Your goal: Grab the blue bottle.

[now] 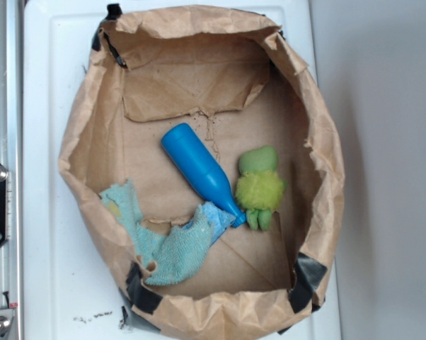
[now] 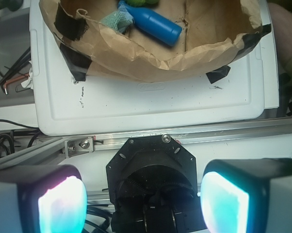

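The blue bottle [image 1: 199, 172] lies on its side in the middle of a brown paper bag [image 1: 78, 142], base up-left, neck down-right. Its neck rests against a pale teal rag [image 1: 172, 244] and a green plush [image 1: 260, 187]. In the wrist view the blue bottle [image 2: 155, 24] shows at the top, inside the bag [image 2: 151, 63]. My gripper [image 2: 143, 204] is open and empty, its two glowing pads [image 2: 62, 206] wide apart, far back over the robot base, well away from the bag. The gripper does not show in the exterior view.
The bag sits on a white tray [image 2: 151, 104], its rim held with black tape [image 1: 306, 280]. A metal rail [image 2: 209, 131] and the black robot base mount [image 2: 151, 170] lie between my gripper and the tray. Cables and tools [image 2: 10, 73] lie at the left.
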{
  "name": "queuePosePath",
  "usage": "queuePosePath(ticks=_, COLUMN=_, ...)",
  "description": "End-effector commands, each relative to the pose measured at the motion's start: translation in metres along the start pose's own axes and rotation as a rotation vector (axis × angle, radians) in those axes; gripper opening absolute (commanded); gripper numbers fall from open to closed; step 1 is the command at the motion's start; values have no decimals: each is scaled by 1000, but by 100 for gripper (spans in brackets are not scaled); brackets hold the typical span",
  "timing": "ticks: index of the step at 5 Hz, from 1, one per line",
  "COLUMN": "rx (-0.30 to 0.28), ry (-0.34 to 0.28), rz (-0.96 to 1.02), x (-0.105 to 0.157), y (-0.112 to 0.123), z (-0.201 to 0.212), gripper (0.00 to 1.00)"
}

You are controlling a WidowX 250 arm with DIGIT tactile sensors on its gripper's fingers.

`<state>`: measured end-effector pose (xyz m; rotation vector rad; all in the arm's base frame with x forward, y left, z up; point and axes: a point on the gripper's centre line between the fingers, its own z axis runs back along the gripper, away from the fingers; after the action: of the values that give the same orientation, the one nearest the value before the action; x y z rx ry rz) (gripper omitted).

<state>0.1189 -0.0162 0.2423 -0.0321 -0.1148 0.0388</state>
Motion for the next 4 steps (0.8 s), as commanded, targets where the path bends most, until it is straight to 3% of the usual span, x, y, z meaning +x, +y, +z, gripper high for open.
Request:
queuePosePath(ticks=1, rx=0, ry=0, rz=0, x=0, y=0, z=0, gripper=100)
queuePosePath(ticks=2, rx=66, ry=30, rz=-27, x=46, y=-6, z=-19, gripper=100)
queuePosePath(ticks=3, rx=75, ry=55, rz=-55, x=78, y=-7, z=-35, gripper=100)
queuePosePath(ticks=4, rx=69, ry=12, rz=-221, x=97, y=-1, z=-42, gripper=100)
